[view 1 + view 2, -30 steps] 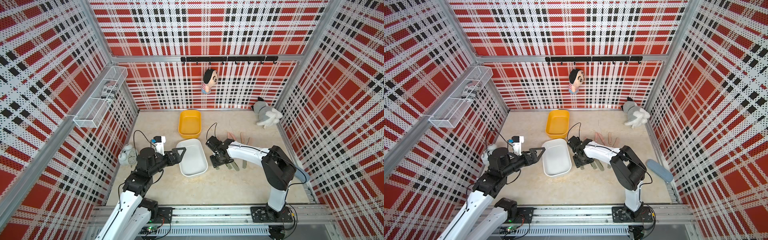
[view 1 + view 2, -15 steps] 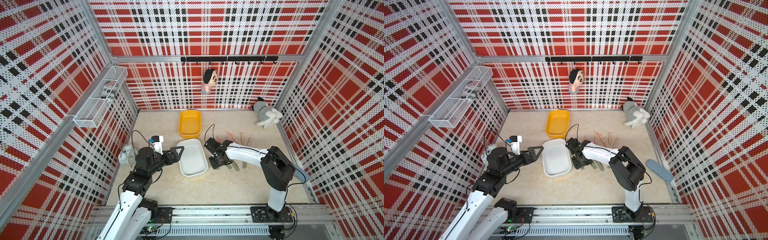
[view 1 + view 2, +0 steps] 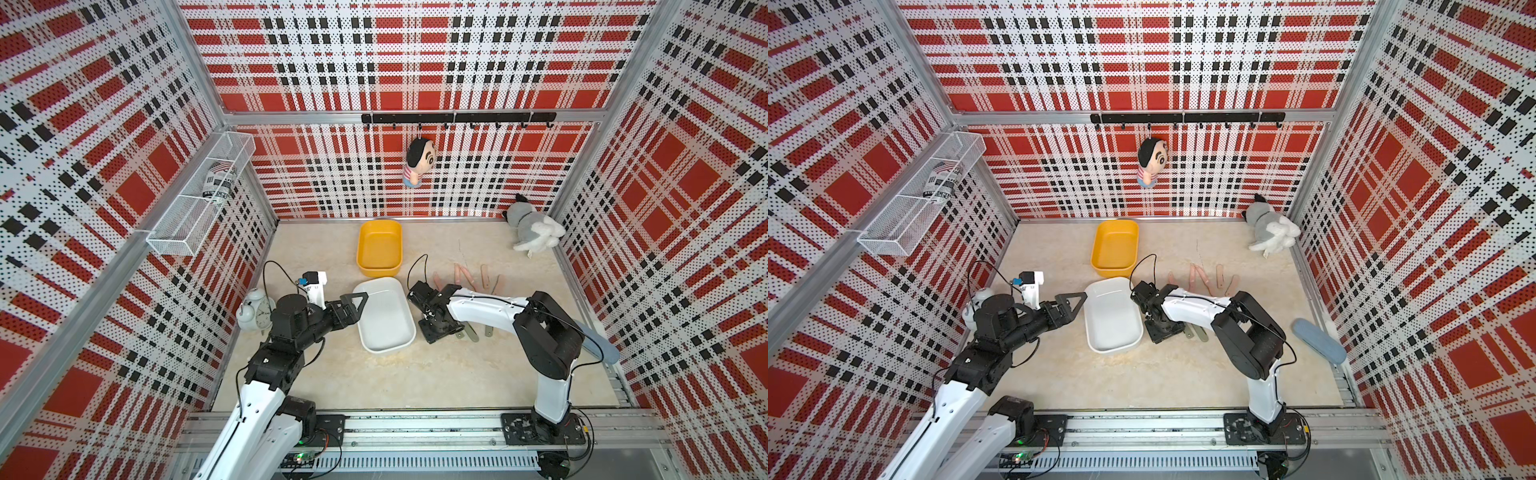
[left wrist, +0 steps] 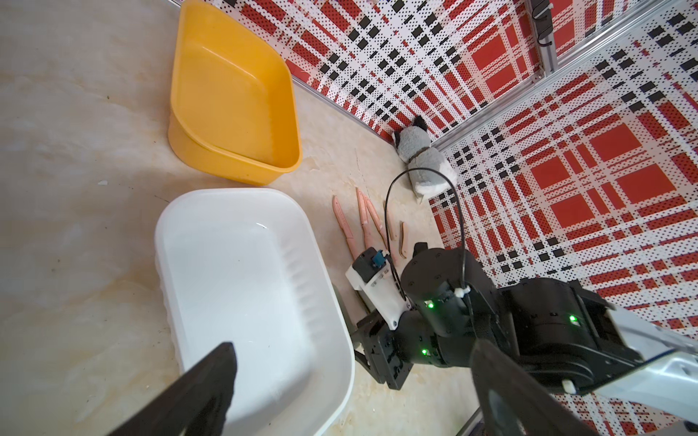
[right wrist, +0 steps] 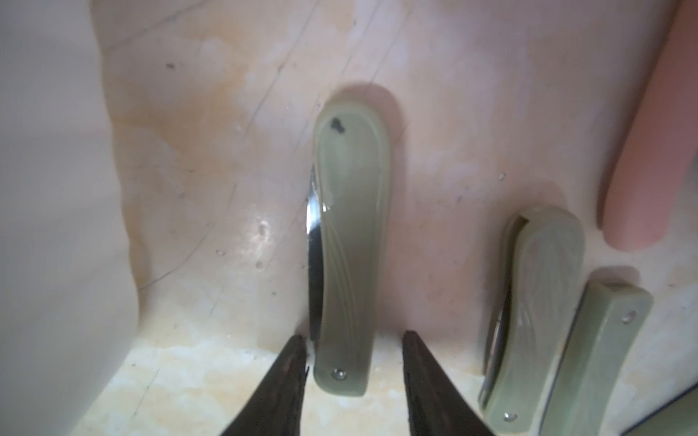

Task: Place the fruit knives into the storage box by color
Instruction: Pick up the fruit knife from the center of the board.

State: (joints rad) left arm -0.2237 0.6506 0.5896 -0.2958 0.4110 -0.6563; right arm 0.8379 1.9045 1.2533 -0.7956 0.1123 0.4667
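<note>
Closing in on its pick, the right claw [image 5: 353, 343] is sitting slightly nearer the white storage box [image 3: 384, 322] than a second ago, low over the bench [image 3: 374, 374] just beside that box. Its jaws are standing apart and straddling the screw end of an olive grey-green fruit knife [image 5: 351, 234]. One fingertip is touching the blade edge while the other is standing just clear of the handle, so nothing is being clamped. The knife is lying flat on the bench, folded shut. A sliver of bright steel is showing along one edge, with a dark speck near its rounded far end and a small screw at the near end. Two more olive knives [image 5: 540, 302] are lying side by side just beside it, and the rounded end of a salmon-pink knife [image 5: 649, 151] is lying near them. The left claw [image 3: 358, 302], hovering about where it was a second ago, is hanging wide open at the white box's rim. In both top views the salmon-pink knives [image 3: 459, 272] are lying in a loose row on the bench beyond the right arm, near the yellow box [image 3: 379, 247].
</note>
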